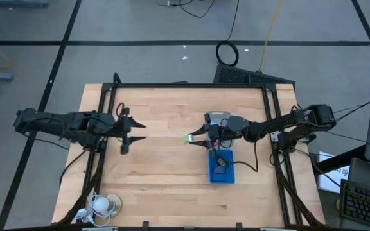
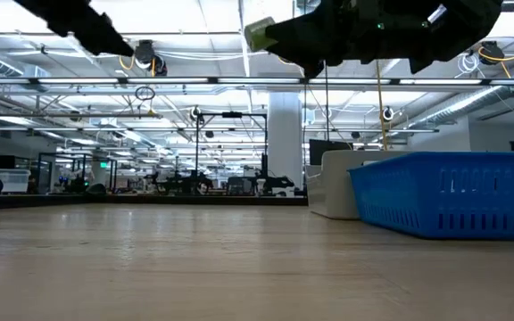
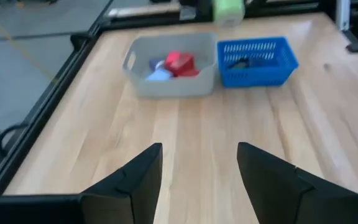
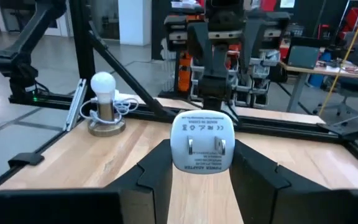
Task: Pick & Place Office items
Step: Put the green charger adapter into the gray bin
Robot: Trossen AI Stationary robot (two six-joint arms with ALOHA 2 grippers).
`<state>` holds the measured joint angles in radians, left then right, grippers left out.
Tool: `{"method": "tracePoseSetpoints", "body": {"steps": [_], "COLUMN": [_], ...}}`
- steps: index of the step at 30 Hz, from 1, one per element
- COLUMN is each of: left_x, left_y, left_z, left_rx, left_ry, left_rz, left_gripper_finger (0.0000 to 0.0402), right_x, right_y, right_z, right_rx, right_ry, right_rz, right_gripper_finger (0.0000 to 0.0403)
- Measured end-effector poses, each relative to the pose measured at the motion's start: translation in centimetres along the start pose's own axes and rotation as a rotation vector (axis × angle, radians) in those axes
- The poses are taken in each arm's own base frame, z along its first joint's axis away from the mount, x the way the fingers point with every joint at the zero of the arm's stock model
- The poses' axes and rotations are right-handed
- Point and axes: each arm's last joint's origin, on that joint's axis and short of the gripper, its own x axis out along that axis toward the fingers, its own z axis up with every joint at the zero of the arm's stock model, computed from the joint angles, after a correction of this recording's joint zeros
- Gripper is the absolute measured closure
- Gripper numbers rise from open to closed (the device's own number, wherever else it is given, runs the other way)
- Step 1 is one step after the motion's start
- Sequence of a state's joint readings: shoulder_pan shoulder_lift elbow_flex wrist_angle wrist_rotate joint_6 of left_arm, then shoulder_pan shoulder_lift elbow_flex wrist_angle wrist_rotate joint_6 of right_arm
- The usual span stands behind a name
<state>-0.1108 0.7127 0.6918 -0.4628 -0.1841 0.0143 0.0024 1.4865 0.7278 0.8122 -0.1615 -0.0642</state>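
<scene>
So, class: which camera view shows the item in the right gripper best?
The right wrist view: the white plug adapter faces the camera, prongs visible. The high view, low view and left wrist view show only a small greenish block.

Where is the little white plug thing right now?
The small white power adapter with two metal prongs is pinched in the right gripper, held up in the air over the middle of the wooden table, just beside the clear tray and blue mesh basket.

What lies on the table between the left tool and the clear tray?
Only bare wooden tabletop: the left wrist view shows nothing between the left tool and the clear tray.
</scene>
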Motion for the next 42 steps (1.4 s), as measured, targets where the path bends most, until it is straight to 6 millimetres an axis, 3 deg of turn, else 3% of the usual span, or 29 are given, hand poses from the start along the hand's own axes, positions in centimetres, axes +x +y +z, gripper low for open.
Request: {"method": "tracePoseSetpoints", "body": {"steps": [7,13,19,26,33,42], "left_x": [-1.6,-1.6,-0.8,1.0,1.9,1.8], "left_y": [0.3,0.6,0.9,0.7,0.6,0.4], "left_z": [-1.0,-4.3,-7.8,-10.9,-12.4,-12.3], "left_rx": [-0.045,-0.097,-0.173,-0.209,-0.214,-0.178], "left_ry": [-0.127,-0.194,-0.292,-0.393,-0.465,-0.476], "left_rz": [0.008,0.062,0.126,0.107,0.036,-0.030], "left_gripper_finger": [0.0209,0.0220,0.0231,0.0244,0.0249,0.0233], "right_x": [-1.6,-4.2,-7.0,-8.5,-8.6,-8.8], "right_y": [0.2,0.5,0.9,0.8,0.8,0.8], "right_z": [1.5,2.7,2.7,2.4,2.4,2.4], "right_rx": [0.011,0.023,0.017,0.014,0.015,0.016], "right_ry": [0.017,-0.018,-0.058,-0.072,-0.072,-0.063], "right_rz": [-0.001,-0.002,-0.024,-0.137,-0.142,-0.141], "right_gripper_finger": [0.0280,0.0280,0.0280,0.0280,0.0280,0.0280]}}
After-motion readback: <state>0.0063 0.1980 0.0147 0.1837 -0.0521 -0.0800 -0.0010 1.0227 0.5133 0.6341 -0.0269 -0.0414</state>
